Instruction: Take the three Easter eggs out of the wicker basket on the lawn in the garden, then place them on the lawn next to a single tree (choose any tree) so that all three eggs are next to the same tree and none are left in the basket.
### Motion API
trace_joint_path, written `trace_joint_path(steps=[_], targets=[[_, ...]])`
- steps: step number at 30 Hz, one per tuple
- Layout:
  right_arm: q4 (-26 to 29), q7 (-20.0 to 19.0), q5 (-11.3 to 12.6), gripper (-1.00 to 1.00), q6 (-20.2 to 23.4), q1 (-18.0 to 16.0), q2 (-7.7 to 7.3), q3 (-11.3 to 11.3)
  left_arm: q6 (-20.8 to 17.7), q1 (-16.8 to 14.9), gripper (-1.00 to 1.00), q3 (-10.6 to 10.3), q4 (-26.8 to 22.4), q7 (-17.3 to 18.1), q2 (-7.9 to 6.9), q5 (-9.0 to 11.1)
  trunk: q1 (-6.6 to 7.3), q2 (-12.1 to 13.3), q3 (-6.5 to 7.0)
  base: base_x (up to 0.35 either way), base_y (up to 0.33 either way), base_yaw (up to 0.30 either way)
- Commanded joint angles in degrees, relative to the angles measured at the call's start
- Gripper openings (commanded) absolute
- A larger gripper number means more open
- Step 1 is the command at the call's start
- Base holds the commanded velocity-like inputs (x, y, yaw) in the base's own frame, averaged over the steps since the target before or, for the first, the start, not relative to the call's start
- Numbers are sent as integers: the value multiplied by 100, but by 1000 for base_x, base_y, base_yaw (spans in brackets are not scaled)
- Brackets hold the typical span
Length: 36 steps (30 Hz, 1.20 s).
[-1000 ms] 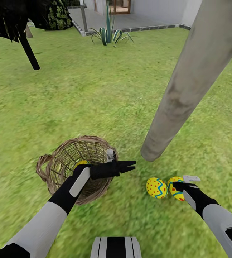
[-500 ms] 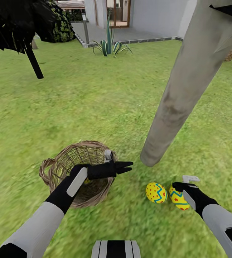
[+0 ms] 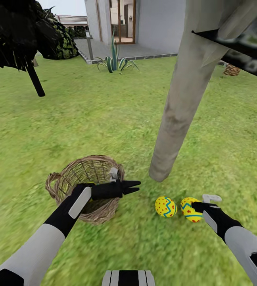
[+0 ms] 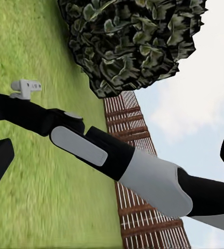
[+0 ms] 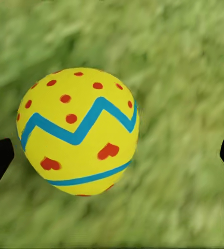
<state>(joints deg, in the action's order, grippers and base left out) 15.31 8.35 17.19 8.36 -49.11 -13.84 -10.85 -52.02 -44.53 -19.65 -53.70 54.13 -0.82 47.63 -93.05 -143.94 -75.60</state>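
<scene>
Now two eggs are laid by the tree, and one is still owed from the basket.

Since a second ago the view has been tilted up, so more house and sky are seen; the right-hand egg [image 3: 189,209], then partly covered by the right gripper [image 3: 198,205], is now seen lying on the lawn [image 3: 104,111] at about 5 o'clock of the tree [image 3: 172,131], with the jaws spread wide and nothing held. Its twin [image 3: 165,206] is set just beside it at 9 o'clock. The left gripper [image 3: 134,186] is held released over the 3 o'clock rim of the wicker basket [image 3: 71,174]; the third egg, glimpsed earlier, is hidden by the arm. Smooth glossy shells, open brown weave, a rough pale trunk and mottled grass are shown.
</scene>
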Motion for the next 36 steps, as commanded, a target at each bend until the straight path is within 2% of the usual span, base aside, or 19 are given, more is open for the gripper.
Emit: trace_joint_path(steps=[1,8,11,14,30,36], targets=[[13,34,55,100,34,-2,-4,-48,-16,-3,100,-12,-6,12,-6,25,3,0,19,-1,0,-282],[7,32,57,100,34,-2,-4,-48,-10,-3,100,-12,-16,27,-14,35,21,9,174,0,0,-284],[7,29,57,100,34,-2,-4,-48,-3,-3,100,-7,-16,33,-153,71,21,9,174,0,0,-284],[7,30,57,100,34,-2,-5,-48,7,-3,100,-7,18,242,-244,95,21,9,174,0,38,-284],[10,24,57,100,34,-2,-5,-48,16,-3,100,-14,24,326,-244,97,21,9,174,-3,299,-242],[9,18,57,100,34,-2,-5,-47,25,-3,100,-13,33,332,-252,99,21,9,174,-57,62,-161]])
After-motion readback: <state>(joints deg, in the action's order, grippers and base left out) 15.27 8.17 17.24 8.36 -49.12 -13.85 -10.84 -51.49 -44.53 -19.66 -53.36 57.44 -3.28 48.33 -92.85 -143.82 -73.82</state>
